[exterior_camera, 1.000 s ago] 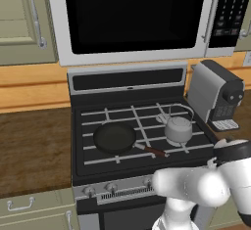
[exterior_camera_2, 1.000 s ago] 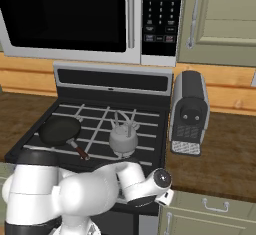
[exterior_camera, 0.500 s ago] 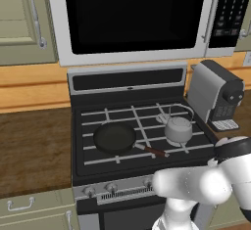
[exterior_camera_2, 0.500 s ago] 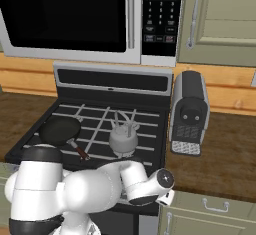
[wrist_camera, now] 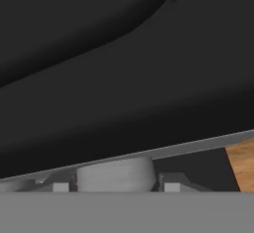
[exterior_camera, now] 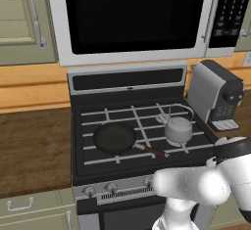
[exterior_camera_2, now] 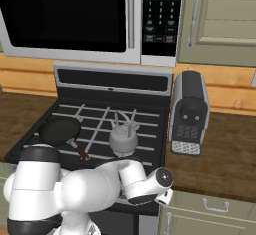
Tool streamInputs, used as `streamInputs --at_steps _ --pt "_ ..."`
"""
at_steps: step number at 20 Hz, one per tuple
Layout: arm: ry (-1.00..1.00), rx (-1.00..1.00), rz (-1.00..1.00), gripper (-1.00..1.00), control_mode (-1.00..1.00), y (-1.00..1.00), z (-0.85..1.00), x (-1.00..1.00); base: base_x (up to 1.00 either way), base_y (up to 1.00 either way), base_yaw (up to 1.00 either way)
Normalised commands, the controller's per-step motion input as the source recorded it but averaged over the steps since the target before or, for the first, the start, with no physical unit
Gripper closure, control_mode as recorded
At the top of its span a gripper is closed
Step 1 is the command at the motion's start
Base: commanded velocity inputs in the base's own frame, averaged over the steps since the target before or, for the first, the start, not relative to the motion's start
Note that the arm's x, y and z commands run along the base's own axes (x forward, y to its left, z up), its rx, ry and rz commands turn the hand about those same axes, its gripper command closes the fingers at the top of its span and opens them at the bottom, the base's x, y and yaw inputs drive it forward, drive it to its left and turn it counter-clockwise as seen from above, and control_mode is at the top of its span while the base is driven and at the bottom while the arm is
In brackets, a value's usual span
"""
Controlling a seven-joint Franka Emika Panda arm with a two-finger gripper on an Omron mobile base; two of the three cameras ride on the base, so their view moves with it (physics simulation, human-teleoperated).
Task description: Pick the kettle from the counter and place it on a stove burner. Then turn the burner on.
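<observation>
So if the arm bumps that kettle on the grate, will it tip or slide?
The kettle is squat and wide-based, so it probably resists tipping. It sits on thin stove grate bars, so a push could make it skate or rock between them. Its thin arched wire handle would likely flex or swing if caught.

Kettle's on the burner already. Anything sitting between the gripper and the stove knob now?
Nothing visible. In the hand view a grey knob sits right ahead at the stove's front edge, with nothing in front of it. The kettle and frying pan sit up on the grates.
</observation>
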Motion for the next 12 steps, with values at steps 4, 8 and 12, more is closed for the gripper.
streamInputs --at_steps 4,8,12 --pt "0.00 0.00 0.00 1.00 -1.00 0.00 0.00 -0.01 0.00 0.00 0.00" --pt "0.03 0.00 0.10 1.00 -1.00 -0.01 0.00 -0.42 0.00 0.00 0.00" --pt "0.10 0.00 0.18 1.00 -1.00 -0.07 0.00 -0.56 0.00 0.00 0.00"
